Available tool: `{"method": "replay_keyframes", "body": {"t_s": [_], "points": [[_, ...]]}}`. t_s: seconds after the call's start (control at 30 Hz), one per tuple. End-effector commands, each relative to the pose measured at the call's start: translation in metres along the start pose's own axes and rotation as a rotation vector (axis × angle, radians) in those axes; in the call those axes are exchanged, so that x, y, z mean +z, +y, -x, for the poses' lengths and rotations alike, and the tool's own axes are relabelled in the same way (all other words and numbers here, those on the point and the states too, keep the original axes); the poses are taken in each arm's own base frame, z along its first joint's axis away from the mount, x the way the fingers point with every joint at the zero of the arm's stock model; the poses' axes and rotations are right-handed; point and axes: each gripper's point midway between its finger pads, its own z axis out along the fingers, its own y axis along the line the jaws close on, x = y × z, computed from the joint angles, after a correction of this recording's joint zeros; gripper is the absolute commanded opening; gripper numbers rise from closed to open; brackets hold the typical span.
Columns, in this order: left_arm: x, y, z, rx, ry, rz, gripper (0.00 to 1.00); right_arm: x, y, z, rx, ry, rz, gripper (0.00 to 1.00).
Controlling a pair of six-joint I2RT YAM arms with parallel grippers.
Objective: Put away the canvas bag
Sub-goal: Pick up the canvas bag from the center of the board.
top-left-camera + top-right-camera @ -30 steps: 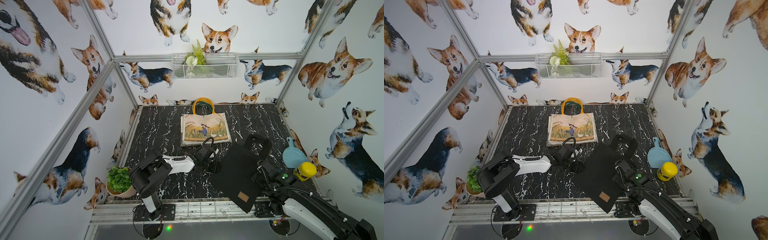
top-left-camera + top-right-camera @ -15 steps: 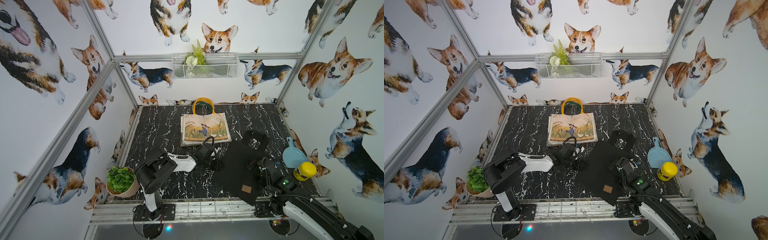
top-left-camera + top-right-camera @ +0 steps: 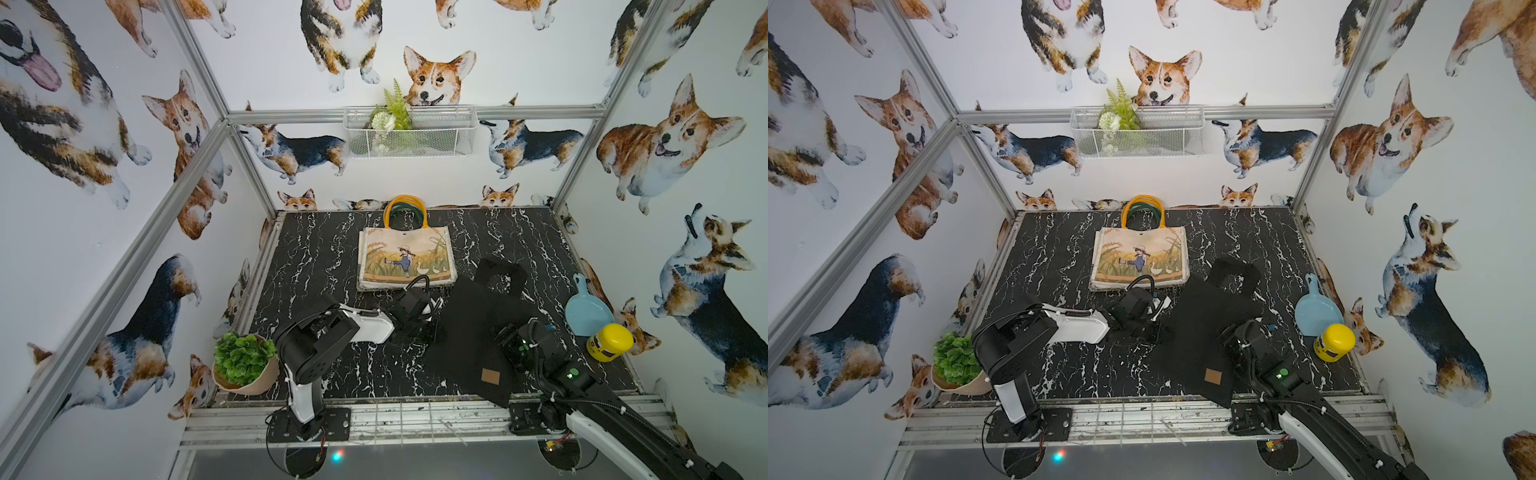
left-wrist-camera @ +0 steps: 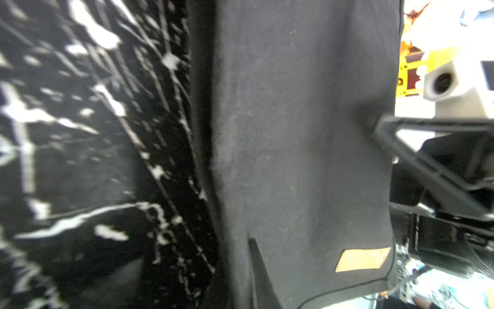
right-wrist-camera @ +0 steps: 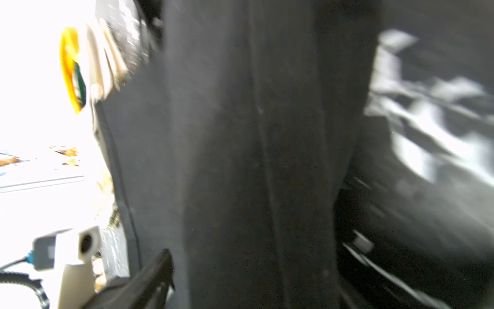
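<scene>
The black canvas bag [image 3: 469, 332] lies flat on the tabletop [image 3: 316, 257], in the near right part. Its long axis runs from the near end with the tan label [image 3: 490, 376] to the handles [image 3: 500, 270] at the far end, leaning a little to the right. The left arm [image 3: 370, 326] reaches to the bag's left edge and the right arm [image 3: 552, 361] to its right edge, so the cloth lies between the two pairs of jaws.

The left jaws are together, right at that left edge. Whether cloth is pinched between them I cannot tell, as it is dark on dark. Of the right jaws, the left wrist view shows one finger [image 4: 401, 141] touching the right edge, where the cloth puckers. They stand wide apart; whether they are moving I cannot tell.

The printed tote [image 3: 405, 257] lies far and left from the bag, just beyond the left jaws. I judge this is probably where the bag must go, and the left arm is the nearer one to it.
</scene>
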Motion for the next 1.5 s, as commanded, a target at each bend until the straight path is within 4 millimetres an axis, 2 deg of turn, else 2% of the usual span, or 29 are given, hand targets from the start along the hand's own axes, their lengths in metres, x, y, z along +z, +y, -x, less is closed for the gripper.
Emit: {"method": "replay_keyframes", "body": {"t_s": [0.0, 0.1, 0.23, 0.33, 0.37, 0.4, 0.57, 0.73, 0.8, 0.93, 1.07, 1.2, 1.3, 1.47], "points": [[0.002, -0.013, -0.002, 0.003, 0.024, -0.066, 0.00, -0.021, -0.045, -0.020, 0.106, 0.095, -0.169, 0.66], [0.003, -0.017, -0.001, 0.005, 0.027, -0.076, 0.00, -0.033, -0.046, -0.015, 0.117, 0.065, -0.151, 0.57], [0.000, -0.027, 0.006, 0.024, 0.010, -0.093, 0.00, -0.043, -0.050, -0.013, 0.127, 0.051, -0.147, 0.51], [-0.009, -0.034, 0.012, 0.047, -0.014, -0.081, 0.00, -0.047, -0.047, -0.012, 0.106, 0.053, -0.140, 0.36], [-0.015, -0.047, 0.025, 0.074, -0.041, -0.091, 0.00, -0.048, -0.044, -0.011, 0.099, 0.048, -0.140, 0.31], [-0.018, -0.051, 0.028, 0.088, -0.048, -0.088, 0.00, -0.050, -0.040, -0.008, 0.090, 0.040, -0.135, 0.25], [-0.046, -0.077, 0.054, 0.147, -0.100, -0.074, 0.00, -0.059, -0.006, 0.013, -0.005, -0.031, -0.117, 0.12], [-0.078, -0.079, 0.096, 0.139, -0.161, -0.060, 0.00, -0.060, 0.063, 0.040, -0.185, -0.064, -0.132, 0.00], [-0.095, -0.076, 0.117, 0.128, -0.195, -0.061, 0.00, -0.052, 0.098, 0.052, -0.241, -0.033, -0.126, 0.00], [-0.133, -0.060, 0.157, 0.097, -0.279, -0.048, 0.00, -0.031, 0.156, 0.083, -0.279, -0.010, -0.073, 0.00], [-0.164, -0.039, 0.198, 0.053, -0.345, -0.063, 0.00, 0.000, 0.216, 0.112, -0.395, 0.014, -0.056, 0.00], [-0.184, -0.021, 0.234, 0.040, -0.378, -0.055, 0.00, 0.042, 0.278, 0.123, -0.461, 0.102, 0.007, 0.00], [-0.197, -0.002, 0.260, 0.013, -0.407, -0.057, 0.00, 0.079, 0.311, 0.124, -0.491, 0.185, 0.054, 0.00], [-0.218, 0.034, 0.294, -0.038, -0.463, -0.049, 0.00, 0.141, 0.335, 0.120, -0.504, 0.297, 0.096, 0.00]]}}
